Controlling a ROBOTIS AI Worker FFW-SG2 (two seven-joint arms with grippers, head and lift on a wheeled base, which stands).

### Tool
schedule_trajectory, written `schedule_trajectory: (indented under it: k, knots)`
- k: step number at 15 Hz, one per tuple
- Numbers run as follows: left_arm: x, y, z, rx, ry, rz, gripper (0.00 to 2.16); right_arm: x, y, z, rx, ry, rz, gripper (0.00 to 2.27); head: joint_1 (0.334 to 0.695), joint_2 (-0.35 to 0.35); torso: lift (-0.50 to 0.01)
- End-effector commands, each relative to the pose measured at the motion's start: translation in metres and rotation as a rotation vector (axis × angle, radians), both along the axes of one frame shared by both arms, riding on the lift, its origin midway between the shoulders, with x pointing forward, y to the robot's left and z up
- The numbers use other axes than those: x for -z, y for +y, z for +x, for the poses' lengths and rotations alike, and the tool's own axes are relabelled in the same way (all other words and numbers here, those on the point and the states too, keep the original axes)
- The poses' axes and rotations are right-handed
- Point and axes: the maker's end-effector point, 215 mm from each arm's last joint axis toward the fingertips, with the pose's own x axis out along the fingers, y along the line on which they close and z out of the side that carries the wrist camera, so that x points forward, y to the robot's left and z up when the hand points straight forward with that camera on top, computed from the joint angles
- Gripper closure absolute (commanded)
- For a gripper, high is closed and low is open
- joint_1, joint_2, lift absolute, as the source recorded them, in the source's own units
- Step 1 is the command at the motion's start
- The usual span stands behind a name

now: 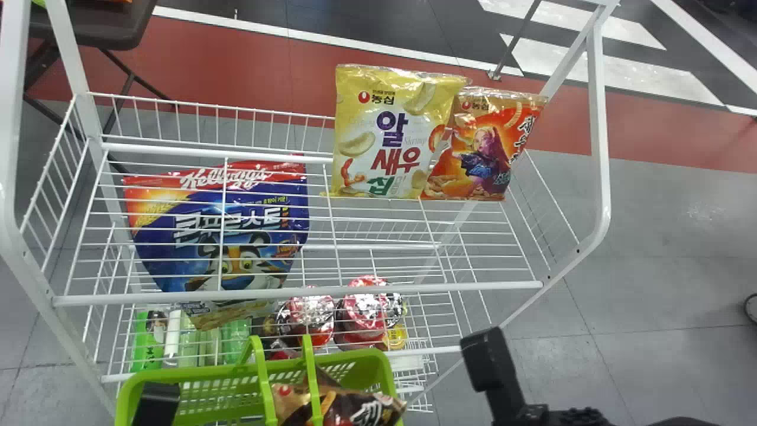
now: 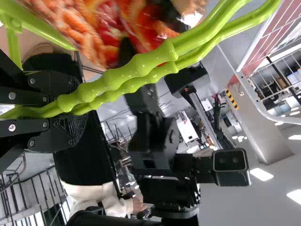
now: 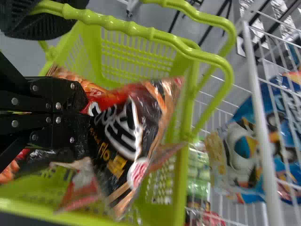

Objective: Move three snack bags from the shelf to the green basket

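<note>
- Head view: nearest, the green basket [image 1: 201, 374], a rigid tub of slotted plastic, and inside its rim line a dark snack bag [image 1: 355, 408] with crimped, glossy film.
- Beyond it, a yellow snack bag [image 1: 393, 133] and an orange snack bag [image 1: 485, 145] stand side by side on the white wire shelf [image 1: 355, 291], puffed and shiny.
- By my count, one of three is at the basket, awaiting release; those two look like the remainder.
- Left wrist view: the left end effector [image 2: 77, 109] is closed around the knobbly, moulded handles [image 2: 141, 66].
- Right wrist view: the right end effector [image 3: 83, 108] pinches the dark bag nearly flat at one end, over the basket's inside; its free end bulges into stiff corners. Whether another packet lies beneath, I cannot tell.
</note>
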Motion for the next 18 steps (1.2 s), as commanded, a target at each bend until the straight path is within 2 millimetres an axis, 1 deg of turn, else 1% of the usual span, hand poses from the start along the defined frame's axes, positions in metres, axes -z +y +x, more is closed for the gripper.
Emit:
schedule_trajectory:
  k: [1, 2, 3, 4, 5, 6, 7, 8, 9, 10, 13, 15, 16, 18]
  knots:
    - [0.0, -0.001, -0.001, 0.001, 0.001, -0.001, 1.64, 0.005, 0.015, -0.011, -0.029, 0.046, 0.037, 2.25, 0.695, -0.35, -0.047]
    - [-0.001, -0.001, 0.0, 0.001, -0.001, -0.001, 1.64, 0.004, 0.019, -0.011, -0.033, 0.053, 0.058, 2.25, 0.695, -0.35, -0.047]
    - [-0.001, -0.001, 0.0, 0.001, -0.001, -0.001, 1.64, 0.005, 0.017, -0.009, -0.026, 0.062, 0.072, 2.25, 0.695, -0.35, -0.047]
    - [-0.001, -0.002, -0.001, 0.004, 0.0, -0.003, 1.64, 0.004, 0.018, -0.006, -0.017, 0.079, 0.124, 2.25, 0.695, -0.35, -0.047]
    - [0.0, -0.002, -0.002, 0.004, -0.001, 0.0, 1.64, -0.001, 0.023, 0.0, -0.006, 0.1, 0.209, 2.25, 0.695, -0.35, -0.047]
    - [-0.001, -0.002, -0.002, 0.005, -0.003, 0.001, 1.64, 0.002, 0.022, 0.002, 0.003, 0.116, 0.227, 2.24, 0.695, -0.35, -0.047]
    - [0.0, -0.002, -0.002, 0.005, -0.003, 0.002, 1.64, 0.008, 0.023, 0.003, 0.014, 0.134, 0.237, 2.02, 0.695, -0.35, -0.047]
    - [0.0, -0.003, -0.002, 0.007, -0.004, 0.005, 1.64, 0.011, 0.025, 0.002, 0.017, 0.153, 0.254, 1.62, 0.695, -0.35, -0.047]
    - [0.0, -0.003, -0.002, 0.009, -0.006, 0.006, 1.64, 0.013, 0.026, 0.004, 0.018, 0.159, 0.261, 0.76, 0.695, -0.35, -0.047]
    - [0.0, -0.004, -0.003, 0.012, -0.006, 0.006, 1.64, 0.014, 0.026, 0.004, 0.019, 0.16, 0.261, 0.03, 0.695, -0.35, -0.047]
    - [0.0, -0.003, -0.003, 0.012, -0.008, 0.006, 1.64, 0.011, 0.022, 0.008, 0.026, 0.148, 0.256, 0.0, 0.695, -0.35, -0.047]
    - [0.0, -0.002, -0.003, 0.012, -0.009, 0.007, 1.64, 0.002, 0.014, 0.015, 0.038, 0.118, 0.256, 0.06, 0.695, -0.35, -0.047]
    - [0.0, -0.003, -0.003, 0.013, -0.009, 0.006, 1.64, -0.005, 0.008, 0.019, 0.05, 0.092, 0.247, 0.07, 0.695, -0.35, -0.047]
    - [0.001, -0.002, -0.003, 0.013, -0.008, 0.008, 1.64, -0.019, -0.011, 0.026, 0.096, 0.033, 0.212, 0.09, 0.695, -0.35, -0.047]
